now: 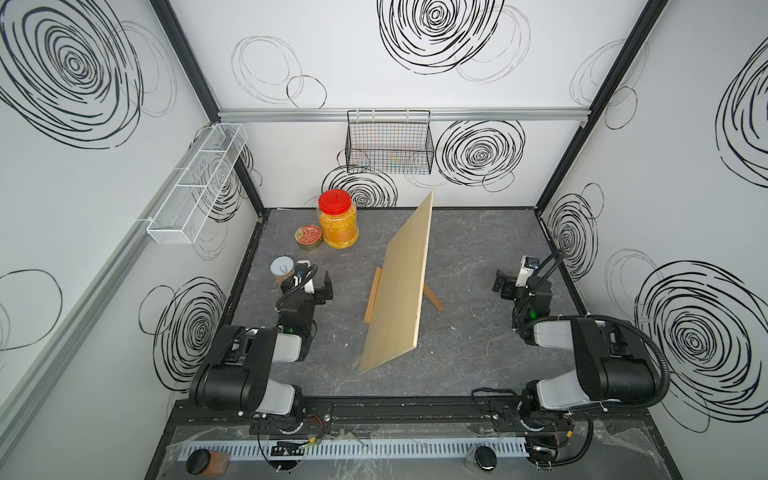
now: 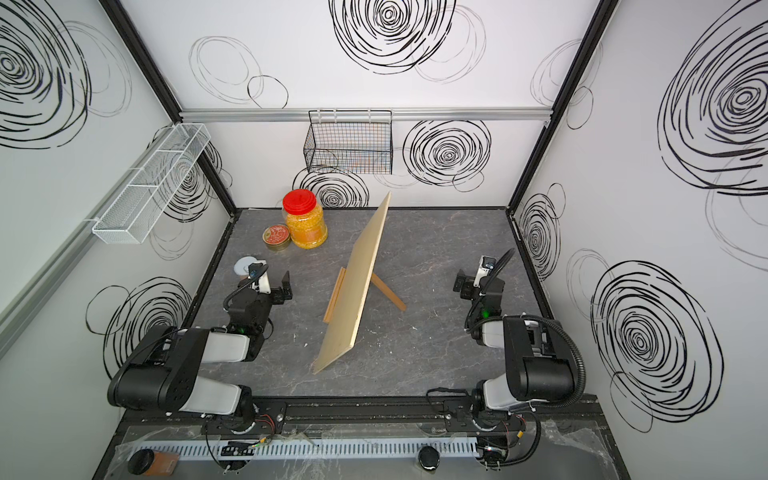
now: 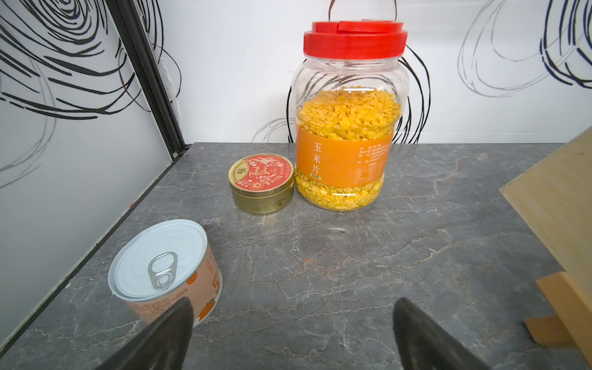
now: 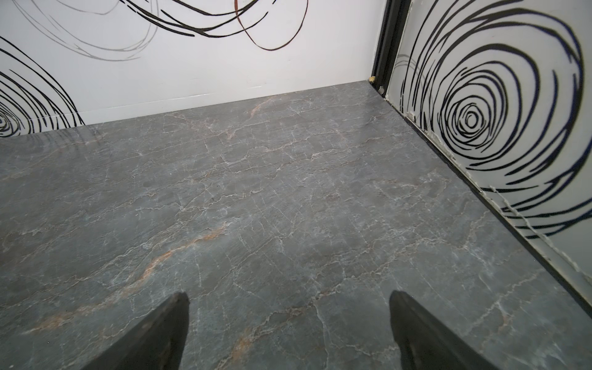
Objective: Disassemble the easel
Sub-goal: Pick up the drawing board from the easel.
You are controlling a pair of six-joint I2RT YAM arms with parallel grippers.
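Grey tabletop (image 1: 478,249) held the easel (image 1: 372,301) at centre, not yet taken apart (a pale board (image 1: 399,282) leaned on it), with the left gripper (image 3: 293,309) at nine o'clock and the right gripper (image 4: 288,302) at three, fingers apart, both empty.

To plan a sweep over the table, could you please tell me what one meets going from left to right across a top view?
In order: can → tin → jar → board → right arm's fingers. The easel overlaps the board, so I leave it out.

Jar (image 3: 349,128) "玉米片", tin (image 3: 261,189) "Thank You"
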